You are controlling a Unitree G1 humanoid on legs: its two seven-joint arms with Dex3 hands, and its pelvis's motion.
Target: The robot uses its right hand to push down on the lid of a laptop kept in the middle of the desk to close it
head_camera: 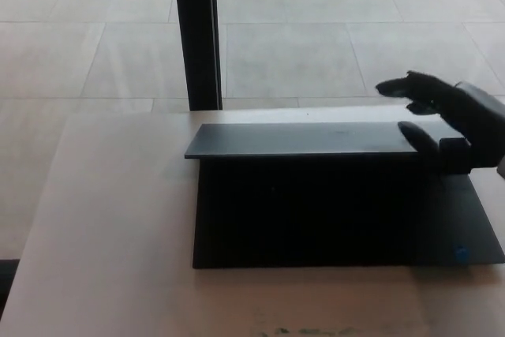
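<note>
Pale table (110, 234) fills the lower view, and the dark laptop (331, 211) sits at its middle, running toward the table's right side, base flat. The lid (308, 139) is tipped far forward over the keyboard, nearly level but not shut, a dark gap under it. Beyond the laptop's far left corner a black post (197, 33) stands against the tiled floor (316, 45). And here's the right hand (442, 116), at the lid's right end, fingers spread and empty, thumb low by the lid's edge; contact unclear.
</note>
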